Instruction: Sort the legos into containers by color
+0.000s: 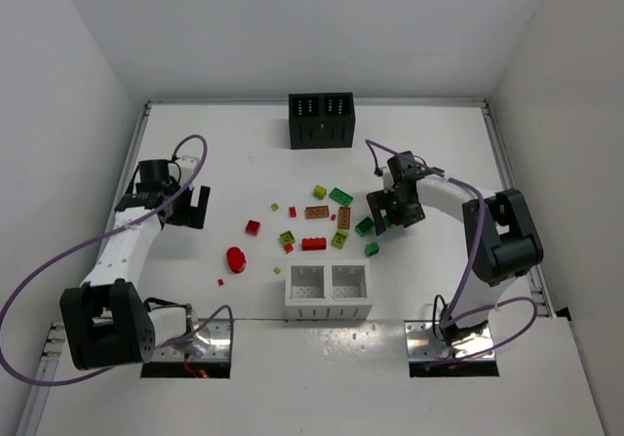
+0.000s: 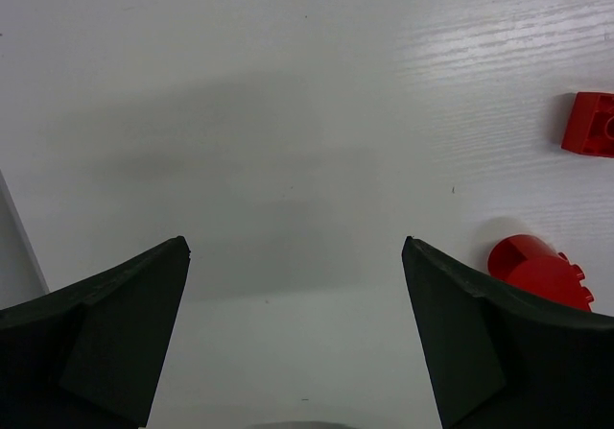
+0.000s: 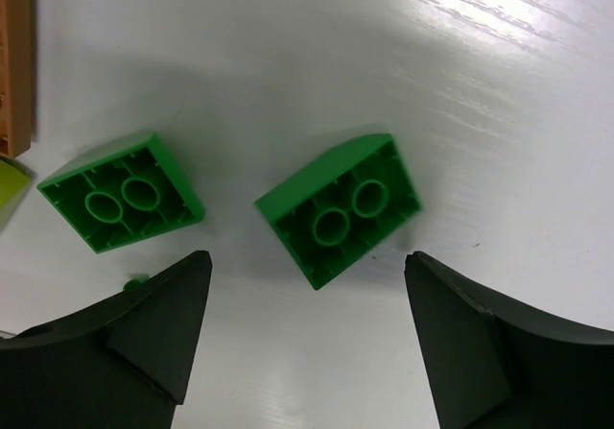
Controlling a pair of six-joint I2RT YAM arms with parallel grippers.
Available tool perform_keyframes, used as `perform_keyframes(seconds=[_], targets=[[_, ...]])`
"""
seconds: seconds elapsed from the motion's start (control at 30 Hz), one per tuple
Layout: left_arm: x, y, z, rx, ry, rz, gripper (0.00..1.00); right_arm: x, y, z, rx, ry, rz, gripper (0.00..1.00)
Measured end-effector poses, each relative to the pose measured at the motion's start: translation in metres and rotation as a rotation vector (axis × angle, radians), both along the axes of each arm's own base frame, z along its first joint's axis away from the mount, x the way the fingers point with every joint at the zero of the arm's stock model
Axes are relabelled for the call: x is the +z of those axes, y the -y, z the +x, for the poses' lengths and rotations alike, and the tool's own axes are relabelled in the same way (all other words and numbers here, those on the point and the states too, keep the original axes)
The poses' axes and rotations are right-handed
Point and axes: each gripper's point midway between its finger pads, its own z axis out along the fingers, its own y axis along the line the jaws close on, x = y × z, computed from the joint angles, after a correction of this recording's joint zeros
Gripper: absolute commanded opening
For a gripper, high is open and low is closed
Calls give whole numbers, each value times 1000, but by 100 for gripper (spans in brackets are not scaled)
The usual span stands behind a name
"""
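Top external view: loose legos between two boxes, both tools spread wide

From above I see a white table [image 1: 244, 153] closed in by plain white walls [image 1: 292, 26] on three sides; the black container [image 1: 321, 121] stands at the far edge and the white container [image 1: 329, 292] near the arm bases; the legos [image 1: 314, 223] lie scattered between them, red, green, lime and orange-brown. The left arm is stretched forward along the left side; the left gripper [image 1: 191, 212] points down at bare table, well apart from the pile. In the left wrist view its fingers are far apart with nothing between them; a rounded red piece [image 2: 537, 274] sits just beside the right-hand finger, and a red brick [image 2: 590, 124] lies farther out. The right arm bends in an arch toward the middle; the right gripper [image 1: 385, 217] hangs over the right end of the pile, also spread wide and holding nothing. In the right wrist view one green brick [image 3: 338, 208] lies hollow side up, just beyond the tips and between the lines of the two fingers; a second green brick [image 3: 122, 203] lies to its left, near an orange-brown brick [image 3: 14, 64] at the picture's edge.
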Motion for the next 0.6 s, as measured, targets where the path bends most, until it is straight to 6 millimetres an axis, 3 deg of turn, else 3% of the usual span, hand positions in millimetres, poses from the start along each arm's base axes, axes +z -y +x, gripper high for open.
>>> perform_keyframes(seconds=[0.17, 0.3, 0.47, 0.6], targets=[[-4, -1, -2, 6, -11, 4, 100, -1, -6, 4, 12, 2, 2, 78], [-6, -2, -3, 10, -16, 8, 100, -3, -8, 10, 17, 7, 0, 89], [-8, -2, -5, 12, -22, 9, 100, -8, -6, 25, 17, 29, -33, 89], [-8, -3, -4, 14, -19, 12, 100, -9, -5, 39, 24, 52, -54, 70]])
